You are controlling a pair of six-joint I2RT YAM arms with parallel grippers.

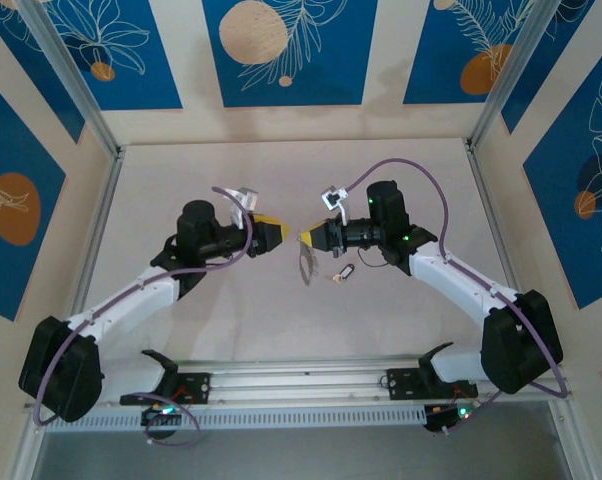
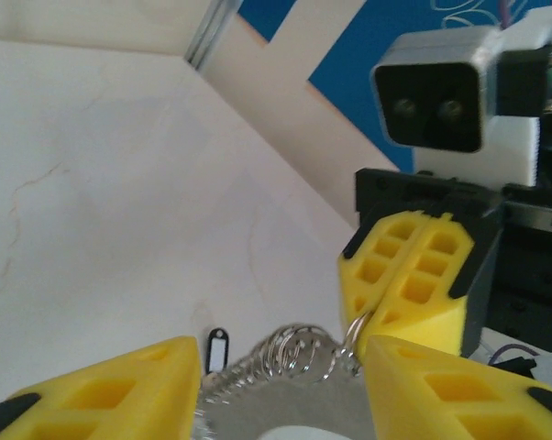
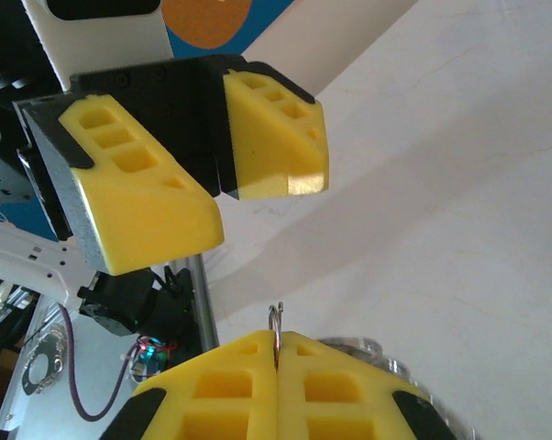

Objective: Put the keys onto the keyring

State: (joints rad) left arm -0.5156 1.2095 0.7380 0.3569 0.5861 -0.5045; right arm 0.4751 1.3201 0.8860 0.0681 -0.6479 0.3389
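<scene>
Your right gripper (image 3: 277,353) is clamped on the keyring (image 2: 299,353), and your left gripper (image 1: 277,236) stands open just short of it. An off-centre squeeze could twist the keyring free, leaving the key (image 2: 218,350) beside it unthreaded.

Nothing legible anywhere: no text, label, brand, number or sign to be read on any surface in these views.
</scene>
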